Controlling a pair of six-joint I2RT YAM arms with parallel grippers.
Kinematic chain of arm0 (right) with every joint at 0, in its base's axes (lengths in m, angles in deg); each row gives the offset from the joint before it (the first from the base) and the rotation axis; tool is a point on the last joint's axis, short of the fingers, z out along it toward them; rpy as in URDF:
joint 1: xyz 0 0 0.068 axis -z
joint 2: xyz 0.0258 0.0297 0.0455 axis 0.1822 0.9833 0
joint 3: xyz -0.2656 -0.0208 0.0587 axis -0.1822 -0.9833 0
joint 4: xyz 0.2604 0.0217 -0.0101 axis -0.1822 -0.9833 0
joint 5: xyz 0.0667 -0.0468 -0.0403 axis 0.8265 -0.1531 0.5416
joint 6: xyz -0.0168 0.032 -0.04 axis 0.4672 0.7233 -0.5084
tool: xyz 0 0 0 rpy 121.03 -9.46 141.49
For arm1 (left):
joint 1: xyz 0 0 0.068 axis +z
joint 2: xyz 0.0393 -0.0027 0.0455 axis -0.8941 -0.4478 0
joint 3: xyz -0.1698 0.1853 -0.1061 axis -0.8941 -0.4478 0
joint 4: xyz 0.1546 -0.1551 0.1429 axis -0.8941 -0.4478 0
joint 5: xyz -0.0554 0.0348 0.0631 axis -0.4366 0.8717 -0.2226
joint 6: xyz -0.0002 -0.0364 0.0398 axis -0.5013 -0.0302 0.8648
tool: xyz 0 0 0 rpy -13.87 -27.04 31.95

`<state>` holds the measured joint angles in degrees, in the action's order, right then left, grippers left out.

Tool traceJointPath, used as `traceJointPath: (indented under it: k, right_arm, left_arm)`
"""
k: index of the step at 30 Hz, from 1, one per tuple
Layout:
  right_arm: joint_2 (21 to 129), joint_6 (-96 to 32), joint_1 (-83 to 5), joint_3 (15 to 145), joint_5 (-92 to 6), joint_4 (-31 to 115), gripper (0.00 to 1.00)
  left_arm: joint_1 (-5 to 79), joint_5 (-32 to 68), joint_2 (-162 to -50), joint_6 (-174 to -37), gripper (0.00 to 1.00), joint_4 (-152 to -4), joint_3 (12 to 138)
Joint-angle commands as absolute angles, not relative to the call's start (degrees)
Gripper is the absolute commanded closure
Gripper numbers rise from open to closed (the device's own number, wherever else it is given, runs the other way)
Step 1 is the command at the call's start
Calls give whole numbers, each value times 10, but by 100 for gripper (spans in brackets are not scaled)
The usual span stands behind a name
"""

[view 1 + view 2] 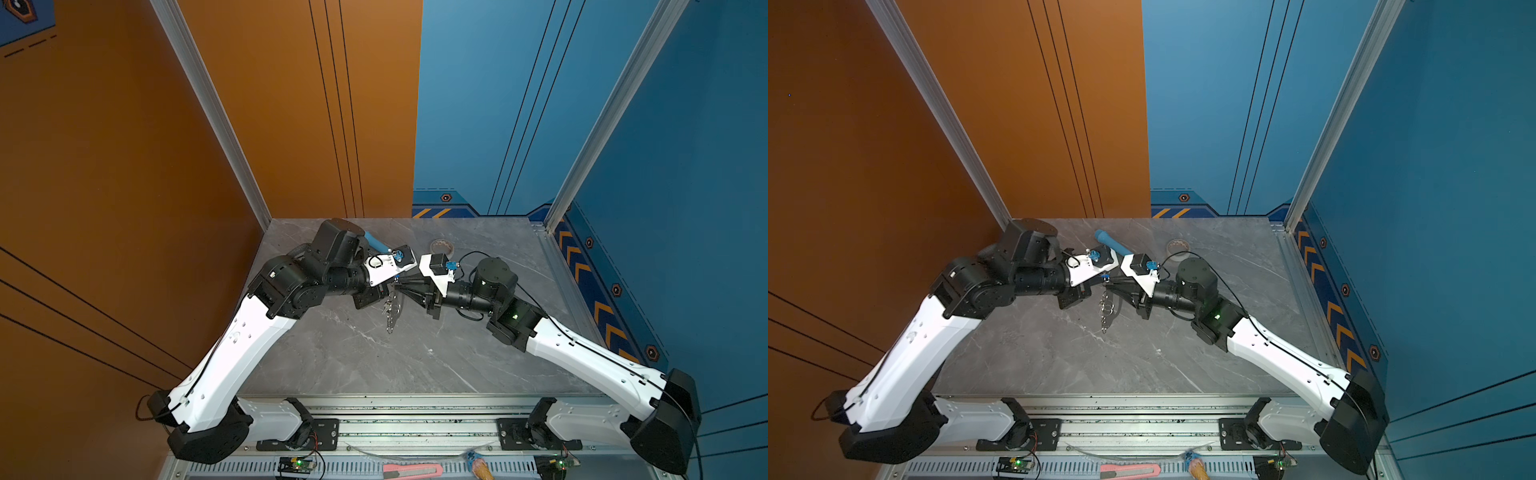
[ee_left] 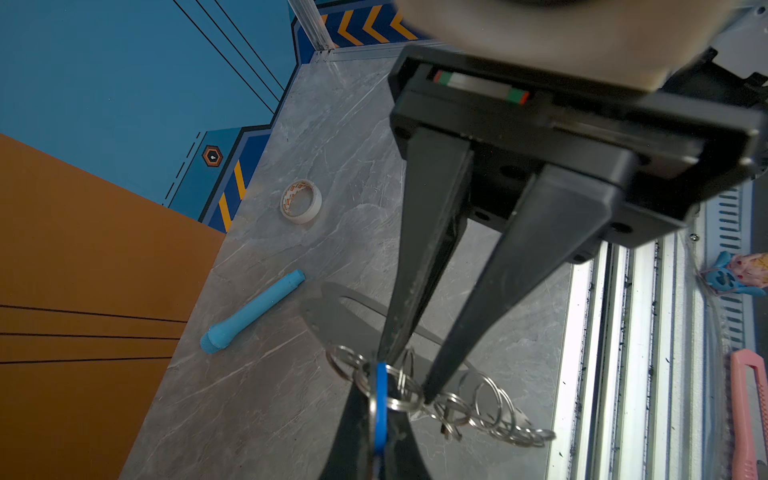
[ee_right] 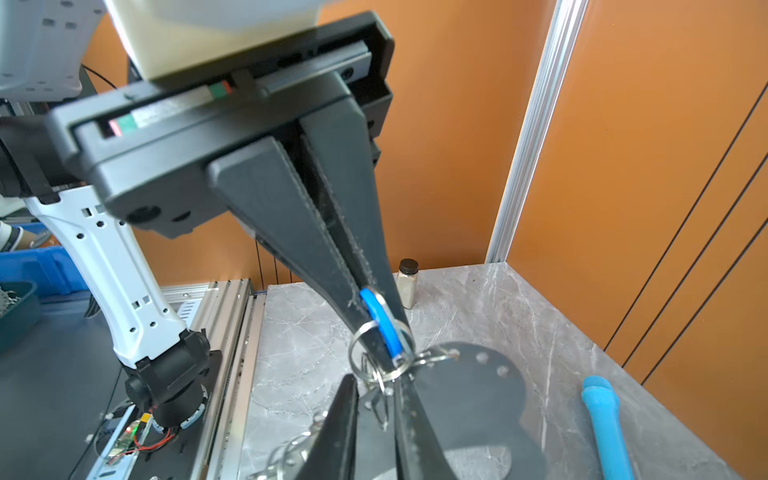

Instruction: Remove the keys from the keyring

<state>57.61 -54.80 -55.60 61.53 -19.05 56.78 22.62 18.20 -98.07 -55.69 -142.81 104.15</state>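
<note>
The keyring (image 3: 469,407), a flat grey plate with an oval cut-out and a row of wire rings (image 2: 494,407) along one edge, hangs tilted above the table in both top views (image 1: 395,309) (image 1: 1109,307). My left gripper (image 2: 380,390) (image 3: 384,349) is shut on the blue tag (image 3: 380,320) (image 2: 381,415) of the keys, which a large ring links to the plate. My right gripper (image 3: 376,380) (image 2: 405,378) meets it tip to tip. Its jaws stand slightly apart, straddling the rings at the plate's edge. Small silvery keys (image 1: 386,307) dangle beside the plate.
A long blue tube (image 2: 253,311) (image 1: 1113,243) and a whitish tape roll (image 2: 300,201) (image 1: 441,246) lie on the grey table behind the arms. A small black-capped jar (image 3: 407,286) stands by the orange wall. A pink cutter (image 1: 411,471) lies on the front rail.
</note>
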Motion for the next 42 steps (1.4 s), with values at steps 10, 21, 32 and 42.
traceJointPath:
  k: [10, 21, 32, 42]
  right_arm:
    - [581, -639, -580, 658, -199, 475, 100]
    - [549, -810, -661, 608, -430, 496, 100]
    - [534, -853, -675, 583, -482, 537, 100]
    - [535, -864, -684, 582, -510, 552, 100]
  left_arm:
    - [227, 193, -969, -559, 100, -1414, 1055]
    - [202, 279, -948, -529, 100, -1411, 1042]
    - [169, 345, -911, -513, 100, -1377, 996]
    - [145, 375, -878, -534, 100, -1357, 958]
